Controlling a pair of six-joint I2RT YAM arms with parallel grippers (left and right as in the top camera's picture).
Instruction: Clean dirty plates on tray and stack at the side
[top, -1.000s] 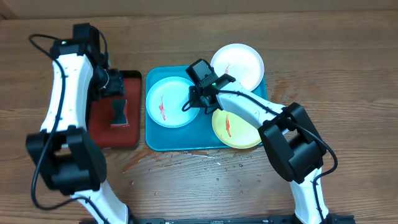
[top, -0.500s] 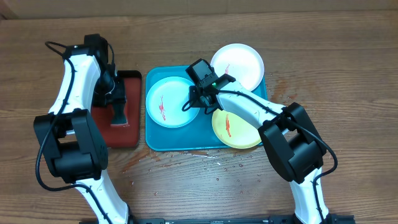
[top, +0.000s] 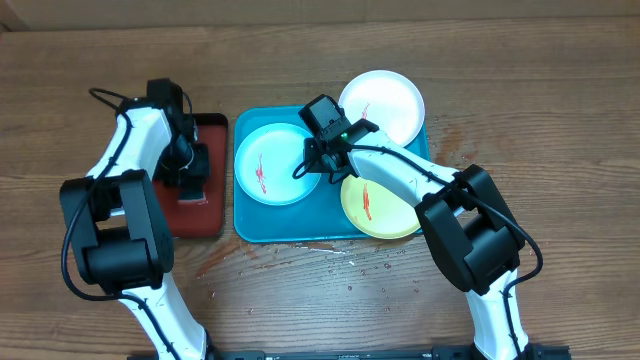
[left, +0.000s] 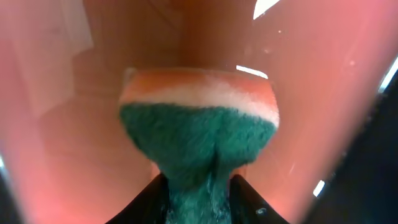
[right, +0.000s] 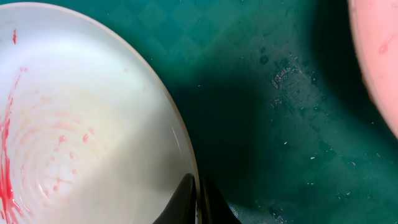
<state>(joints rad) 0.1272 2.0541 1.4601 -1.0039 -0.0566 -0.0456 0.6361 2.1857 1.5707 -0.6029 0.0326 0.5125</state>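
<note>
Overhead and wrist views: left gripper (left: 199, 202) was clamped on a green-and-orange sponge (left: 199, 134), with the dark red tray (top: 212, 215) directly under it. Right gripper (right: 198, 200) pinched the rim of the pale blue plate (top: 268, 165) in the turquoise tray (top: 290, 230). White plate (top: 388, 100) and pale yellow plate (top: 388, 212) lay close on its opposite side.

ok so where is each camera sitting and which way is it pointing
overhead: fixed above the wooden table, looking straight down; both arms show.
left wrist: on the left arm, looking along the left gripper at the green-and-orange sponge it pinches over the dark red plastic tray.
right wrist: looking down the right gripper at the round pale blue plastic plate rim on the turquoise rectangular plastic tray.
shared: overhead and right wrist both show that plate and tray.
</note>
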